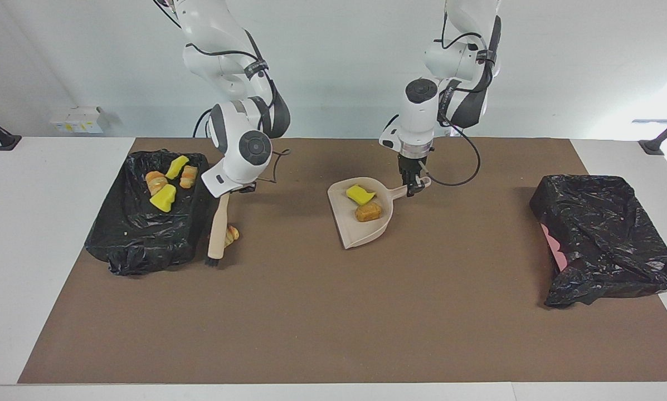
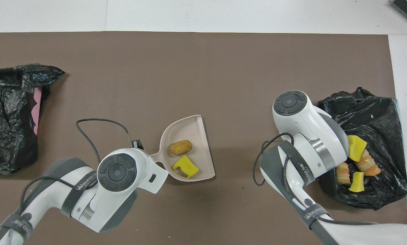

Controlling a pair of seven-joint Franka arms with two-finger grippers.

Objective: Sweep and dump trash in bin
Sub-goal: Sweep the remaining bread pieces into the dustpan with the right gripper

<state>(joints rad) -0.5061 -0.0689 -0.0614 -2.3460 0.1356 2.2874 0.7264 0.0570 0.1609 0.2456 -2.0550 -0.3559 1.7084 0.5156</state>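
Right gripper (image 1: 238,191) fingers clamped on brush (image 1: 218,227), bristles beside last loose trash piece (image 1: 231,234) just beside the bin (image 1: 144,234). Left gripper (image 1: 413,186) fingers closed on dustpan (image 1: 366,231) handle, two pieces inside. Sweep low toward dustpan, away from bin.

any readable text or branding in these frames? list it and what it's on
"WANJEED..." (rest unclear): dark strap on the left arm, overhead view.
Similar print on the strap of the right arm: too blurred to read.
White box on the table, at the right arm's end: markings too small to read.
Nothing else.
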